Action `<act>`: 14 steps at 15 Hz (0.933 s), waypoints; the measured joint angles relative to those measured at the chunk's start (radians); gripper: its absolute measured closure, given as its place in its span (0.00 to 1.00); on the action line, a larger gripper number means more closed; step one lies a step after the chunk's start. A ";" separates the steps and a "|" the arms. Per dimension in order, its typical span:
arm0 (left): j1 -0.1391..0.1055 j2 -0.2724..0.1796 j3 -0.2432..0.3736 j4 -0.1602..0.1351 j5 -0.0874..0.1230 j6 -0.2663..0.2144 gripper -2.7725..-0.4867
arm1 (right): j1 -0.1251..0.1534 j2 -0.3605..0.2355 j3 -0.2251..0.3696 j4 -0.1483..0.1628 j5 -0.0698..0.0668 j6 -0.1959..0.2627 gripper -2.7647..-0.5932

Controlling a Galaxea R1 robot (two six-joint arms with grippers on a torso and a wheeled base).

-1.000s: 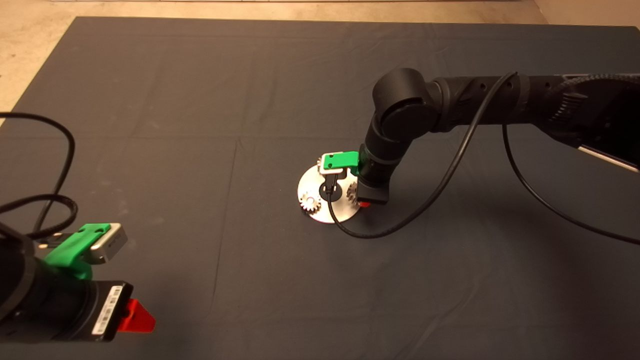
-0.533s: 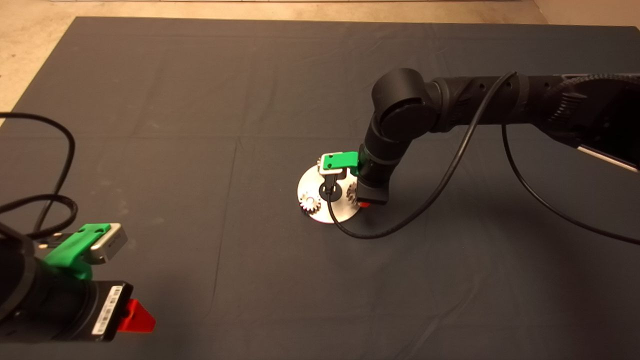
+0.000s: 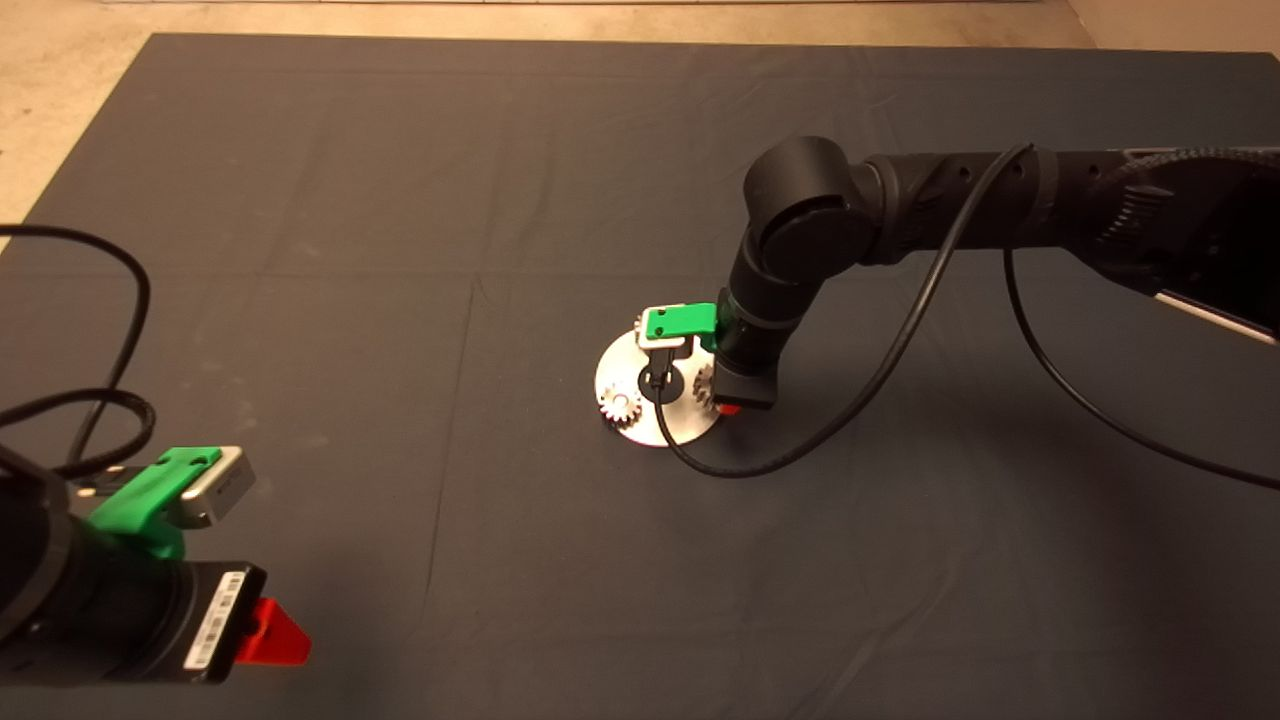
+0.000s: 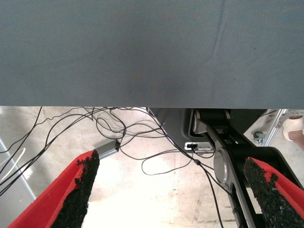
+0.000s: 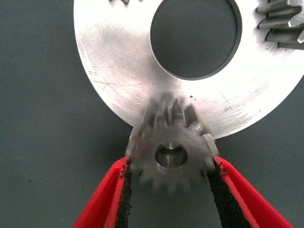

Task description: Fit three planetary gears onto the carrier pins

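While left gripper (image 3: 270,632) idles wide open, right gripper (image 5: 170,190) clamps small silvery-grey spur gear (image 5: 170,148) at shiny round metal disc (image 5: 118,61) edge.

Dark grey mat (image 3: 300,200). Shiny silver disc (image 5: 118,61), faintly scratched. Silvery-grey toothed gear (image 5: 171,152). Red fingers (image 5: 102,202) with black pads. Green camera mount (image 3: 680,321). Black arm (image 3: 900,210), black cable (image 3: 880,370). Beige floor (image 3: 60,60).
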 joint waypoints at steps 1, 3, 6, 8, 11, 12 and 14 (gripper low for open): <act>0.000 0.000 0.000 0.000 0.000 0.000 0.26 | 0.000 0.000 0.000 0.000 0.001 0.000 0.75; 0.000 0.000 0.000 0.000 0.000 0.000 0.26 | 0.001 -0.002 0.007 0.000 0.004 0.000 0.70; 0.000 0.000 0.000 0.000 0.000 0.000 0.26 | 0.019 -0.026 0.044 0.003 0.007 0.003 0.68; 0.000 0.001 0.000 0.000 0.000 0.000 0.26 | 0.074 -0.069 0.086 0.038 0.008 0.003 0.62; 0.000 0.002 0.000 0.000 0.000 0.000 0.19 | 0.327 -0.181 0.136 0.203 0.010 0.021 0.54; 0.000 0.003 0.000 0.000 0.000 0.005 0.19 | 0.406 -0.243 0.162 0.253 0.016 0.043 0.54; 0.000 0.002 0.000 0.000 0.001 0.025 0.15 | 0.463 -0.392 0.248 0.319 0.010 0.136 0.49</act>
